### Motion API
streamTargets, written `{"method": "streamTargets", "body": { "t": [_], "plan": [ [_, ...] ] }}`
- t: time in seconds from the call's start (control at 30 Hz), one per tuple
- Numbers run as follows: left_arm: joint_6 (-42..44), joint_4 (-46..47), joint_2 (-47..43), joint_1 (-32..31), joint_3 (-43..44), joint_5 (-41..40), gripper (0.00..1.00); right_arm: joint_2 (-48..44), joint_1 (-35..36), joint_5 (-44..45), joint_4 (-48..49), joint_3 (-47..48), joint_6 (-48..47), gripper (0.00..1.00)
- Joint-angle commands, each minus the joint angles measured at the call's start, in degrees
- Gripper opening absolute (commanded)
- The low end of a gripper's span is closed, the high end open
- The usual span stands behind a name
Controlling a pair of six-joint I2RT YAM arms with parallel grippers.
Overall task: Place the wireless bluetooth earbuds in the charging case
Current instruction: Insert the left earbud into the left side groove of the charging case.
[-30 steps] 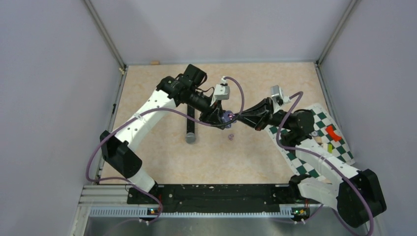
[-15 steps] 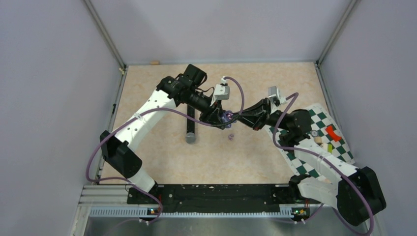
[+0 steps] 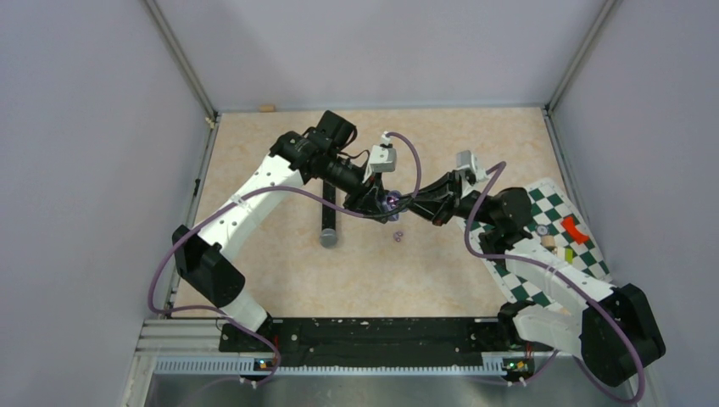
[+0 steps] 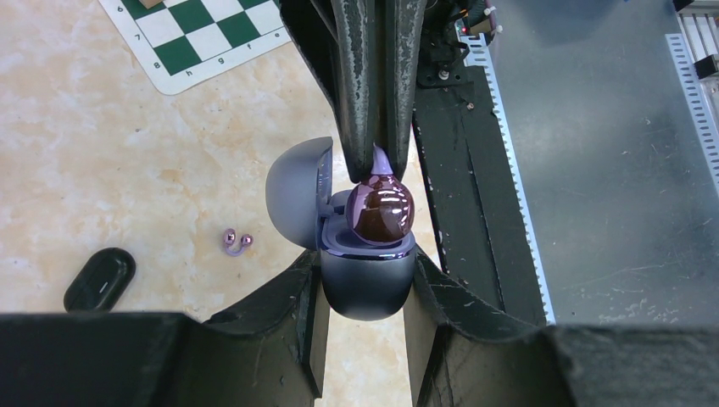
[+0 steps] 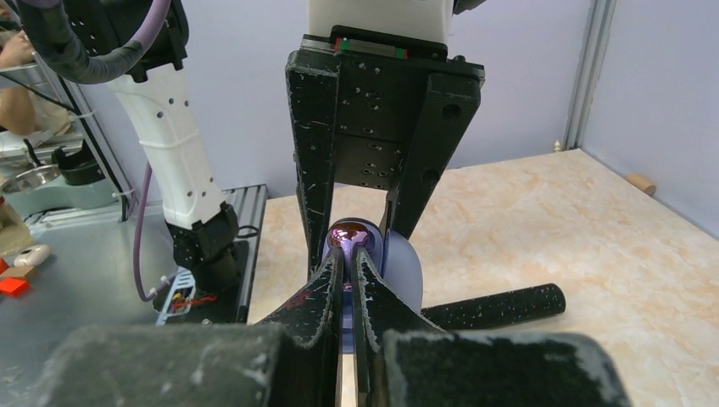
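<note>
1. At the near edge, the two arm bases stand on a black rail (image 3: pixel 365 332), and both arms reach in toward the middle of the surface (image 3: pixel 280 280).
2. On the right side lies a checkered mat (image 3: pixel 519 280) with a few small coloured bits on it; the right arm passes over it.
3. A small purple ring-like piece (image 4: pixel 236 242) lies loose on the surface, just nearer than the spot where the two tools meet and touching neither of them.
4. The left tool (image 4: pixel 367 270) is clamped on the charging case (image 4: pixel 366 292), one finger pressed against each side of its dark rounded body. The lid (image 4: pixel 295 193) is swung open to one side.
5. The right tool (image 4: pixel 378 167) comes in from the opposite side with its fingers drawn nearly together, pinching the pointed tip of a glossy purple earbud (image 4: pixel 380 208). The earbud sits at the open mouth of the case, its lower part inside the rim and most of its rounded body above it.
6. Just left of the tools a black microphone (image 3: pixel 329 216) lies flat on the surface, its grey end toward the near side. The left arm crosses over its far end.
7. At the far edge, well apart from everything else, a small wooden piece (image 3: pixel 268 108) rests against the wall.
</note>
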Motion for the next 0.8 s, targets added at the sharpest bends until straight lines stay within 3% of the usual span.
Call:
{"method": "streamTargets", "body": {
  "t": [0.0,0.77],
  "plan": [
    [0.7,0.5,-0.8,-0.3,1.8,1.9,0.0,0.1,0.7,0.4,0.7,0.2,-1.8,0.0],
    [0.7,0.7,-1.0,-0.3,1.6,2.0,0.0,0.8,1.8,-0.1,-2.6,1.0,-5.1,0.0]
  ]
}}
